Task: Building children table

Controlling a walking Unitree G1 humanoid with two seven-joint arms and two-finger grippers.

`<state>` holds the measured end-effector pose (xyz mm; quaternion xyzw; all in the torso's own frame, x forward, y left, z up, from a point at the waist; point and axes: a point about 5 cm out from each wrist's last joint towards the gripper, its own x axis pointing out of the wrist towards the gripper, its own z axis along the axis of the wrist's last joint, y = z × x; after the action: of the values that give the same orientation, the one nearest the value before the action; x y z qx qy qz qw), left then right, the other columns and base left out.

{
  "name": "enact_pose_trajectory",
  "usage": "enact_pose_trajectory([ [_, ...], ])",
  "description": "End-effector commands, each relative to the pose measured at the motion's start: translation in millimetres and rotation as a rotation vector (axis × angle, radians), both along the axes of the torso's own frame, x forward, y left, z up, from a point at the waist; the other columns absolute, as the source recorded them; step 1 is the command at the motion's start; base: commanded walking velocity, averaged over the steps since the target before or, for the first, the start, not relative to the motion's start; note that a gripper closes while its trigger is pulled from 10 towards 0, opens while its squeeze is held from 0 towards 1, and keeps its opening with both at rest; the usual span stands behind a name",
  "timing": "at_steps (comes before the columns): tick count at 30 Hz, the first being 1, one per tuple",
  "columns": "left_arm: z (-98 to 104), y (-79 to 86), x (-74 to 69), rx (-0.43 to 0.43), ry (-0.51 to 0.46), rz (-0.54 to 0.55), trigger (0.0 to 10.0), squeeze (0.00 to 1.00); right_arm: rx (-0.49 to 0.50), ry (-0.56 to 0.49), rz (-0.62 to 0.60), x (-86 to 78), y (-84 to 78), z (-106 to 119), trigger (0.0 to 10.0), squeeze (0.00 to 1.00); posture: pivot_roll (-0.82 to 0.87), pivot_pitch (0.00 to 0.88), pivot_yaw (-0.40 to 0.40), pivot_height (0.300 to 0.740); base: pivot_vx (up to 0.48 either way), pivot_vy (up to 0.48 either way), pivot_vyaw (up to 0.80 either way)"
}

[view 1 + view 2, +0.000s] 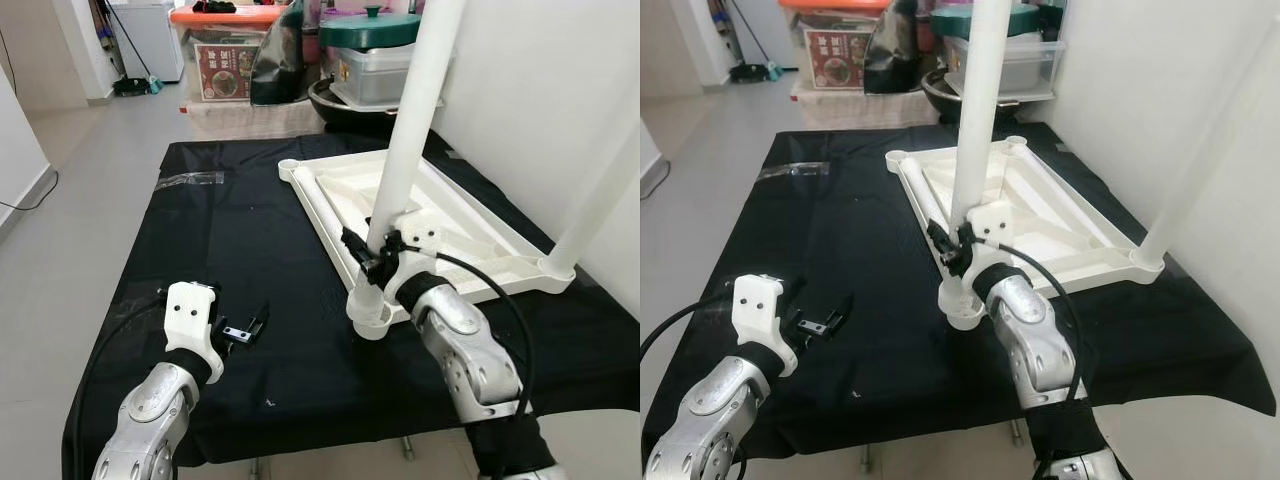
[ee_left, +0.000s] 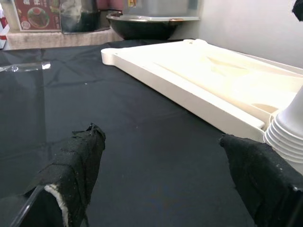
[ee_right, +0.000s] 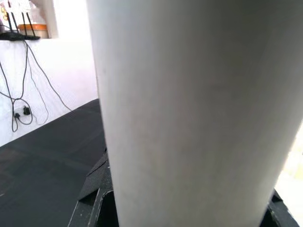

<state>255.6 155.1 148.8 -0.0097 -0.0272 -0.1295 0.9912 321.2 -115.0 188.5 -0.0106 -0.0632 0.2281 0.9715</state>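
Your counter [image 1: 250, 250] is draped in black cloth, and the white children's tabletop [image 1: 440, 225] lies on it upside down, toward the far right corner. One white leg [image 1: 412, 130] stands upright in the socket at the tabletop's near corner, close to the counter's front edge; a second leg [image 1: 600, 200] stands in the corner socket by the right edge, against the wall. Your right gripper [image 1: 375, 255] sits low on the near leg, jaws closed around it just above the ribbed socket. The right wrist view confirms this: the leg [image 3: 199, 109] runs between the black jaws at very close range, with dark cloth behind, and cables on a pale wall that the head views do not show. Your left gripper [image 1: 248, 328] hovers over the counter's near left part, jaws spread wide and holding nothing. The left wrist view shows both padded fingers [image 2: 75, 165] apart, the tabletop's long edge [image 2: 189, 90] seen from low down, and the ribbed socket [image 2: 289, 137] near one finger. Beyond the counter's far edge, storage bins [image 1: 225, 55] and a dark wok [image 1: 345, 100] are stacked.
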Motion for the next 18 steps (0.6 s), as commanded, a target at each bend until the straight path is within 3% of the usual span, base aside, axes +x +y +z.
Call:
enact_pose_trajectory([
  [1,-5.2,1.4,-0.3,0.001,0.017,0.012,10.0,0.0,-0.031,0.074,-0.016,-1.3,-5.1,-17.8,10.0,0.0,0.01,0.0,-0.047,0.74,0.0,0.0,0.0],
  [7,-5.9,1.4,0.2,0.002,0.02,0.013,10.0,0.0,-0.029,0.096,-0.074,3.0,-18.9,-22.0,10.0,0.0,0.01,0.0,-0.046,0.74,0.0,0.0,0.0],
  [12,-6.4,1.0,2.0,0.005,0.02,0.011,10.0,0.0,0.068,0.221,-0.182,6.7,-39.5,-38.3,10.0,0.0,0.01,0.0,-0.046,0.74,0.0,0.0,0.0],
  [18,-7.7,0.0,1.3,0.006,0.024,0.008,10.0,0.0,0.081,0.239,-0.204,4.8,-41.6,-44.0,10.0,0.0,0.01,0.0,-0.042,0.74,0.0,0.0,0.0],
])
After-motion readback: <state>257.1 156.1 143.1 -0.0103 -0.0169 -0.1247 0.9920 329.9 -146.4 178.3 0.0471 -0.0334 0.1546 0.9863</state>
